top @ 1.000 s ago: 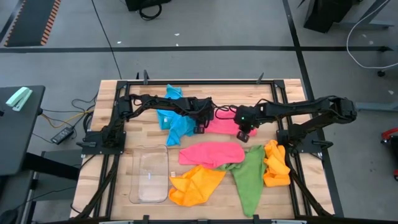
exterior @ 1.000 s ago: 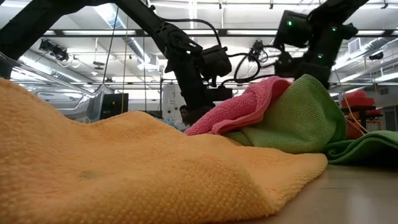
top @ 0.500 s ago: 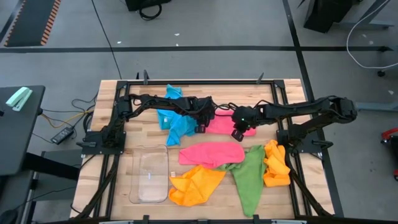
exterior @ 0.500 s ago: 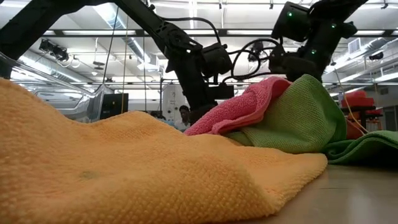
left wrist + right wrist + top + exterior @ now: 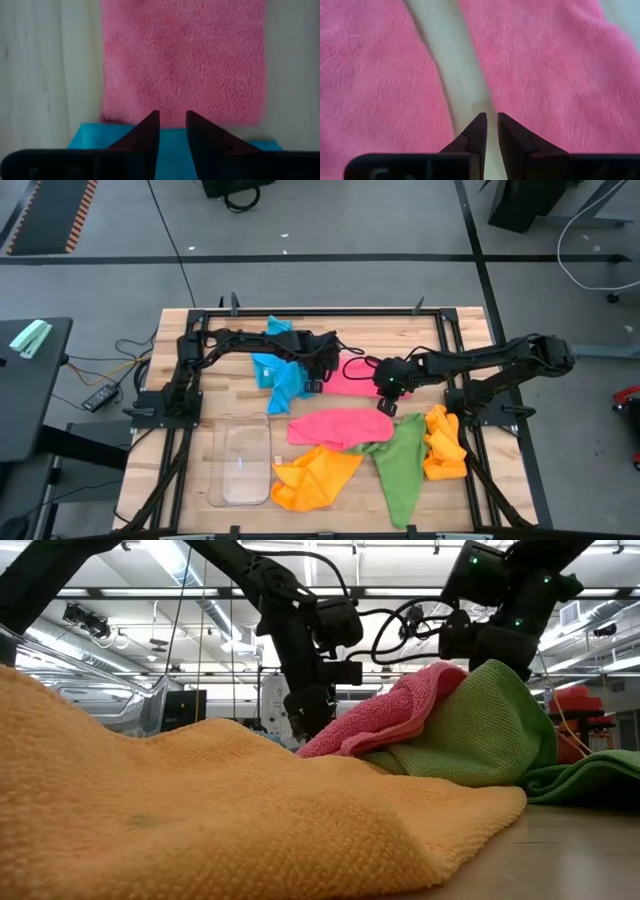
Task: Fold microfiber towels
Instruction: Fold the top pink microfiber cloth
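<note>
Nearby, both empty tools [image 5: 318, 383] [image 5: 385, 402], narrowly parted, flank folded pink towel [image 5: 355, 377].

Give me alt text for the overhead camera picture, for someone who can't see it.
Two dark robot arms meet over a folded pink towel at the back of a wooden table. Nearer lie another pink towel, orange towels, a green towel and a clear tray, with a blue towel at the back left.

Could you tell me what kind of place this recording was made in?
Probably a robotics lab or workshop: a wooden table inside a dark metal frame, a grey concrete floor around it, and exposed ceiling lights with ducts overhead.
</note>
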Motion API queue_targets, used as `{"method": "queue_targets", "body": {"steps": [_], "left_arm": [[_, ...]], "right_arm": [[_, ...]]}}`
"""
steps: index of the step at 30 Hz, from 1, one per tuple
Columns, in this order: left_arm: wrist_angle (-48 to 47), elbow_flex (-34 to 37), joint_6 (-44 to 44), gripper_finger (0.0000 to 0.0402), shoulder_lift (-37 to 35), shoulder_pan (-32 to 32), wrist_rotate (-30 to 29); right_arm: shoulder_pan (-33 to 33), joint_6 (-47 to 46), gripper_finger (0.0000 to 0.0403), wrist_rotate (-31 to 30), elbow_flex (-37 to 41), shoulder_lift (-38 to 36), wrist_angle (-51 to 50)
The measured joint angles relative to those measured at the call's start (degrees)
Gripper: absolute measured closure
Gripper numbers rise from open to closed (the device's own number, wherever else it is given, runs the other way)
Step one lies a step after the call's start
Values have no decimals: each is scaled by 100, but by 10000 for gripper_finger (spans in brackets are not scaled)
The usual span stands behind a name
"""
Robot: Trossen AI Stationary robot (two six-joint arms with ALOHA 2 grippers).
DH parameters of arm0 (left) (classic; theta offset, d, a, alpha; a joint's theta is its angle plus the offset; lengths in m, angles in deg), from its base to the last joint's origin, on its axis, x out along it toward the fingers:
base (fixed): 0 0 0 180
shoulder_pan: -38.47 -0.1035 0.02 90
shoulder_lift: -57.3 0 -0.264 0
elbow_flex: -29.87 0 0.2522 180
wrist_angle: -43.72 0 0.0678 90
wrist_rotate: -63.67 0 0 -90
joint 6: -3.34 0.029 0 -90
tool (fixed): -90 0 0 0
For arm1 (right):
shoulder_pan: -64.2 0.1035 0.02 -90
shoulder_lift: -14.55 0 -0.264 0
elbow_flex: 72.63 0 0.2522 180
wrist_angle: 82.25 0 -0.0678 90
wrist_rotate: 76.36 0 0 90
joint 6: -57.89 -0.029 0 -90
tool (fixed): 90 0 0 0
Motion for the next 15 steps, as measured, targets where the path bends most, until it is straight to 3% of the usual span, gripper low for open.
{"method": "queue_targets", "body": {"steps": [4, 12, 15], "left_arm": [[135, 4, -2, 303, 50, 0, 16], [-213, 6, 509, 314, -117, 203, -30], [-94, 6, 637, 306, -114, 314, -653]], "right_arm": [[-224, 119, 350, -37, 149, 68, 368], [-586, 155, 350, -15, 159, -40, -90], [-699, 335, 350, 28, 155, -73, -124]]}}
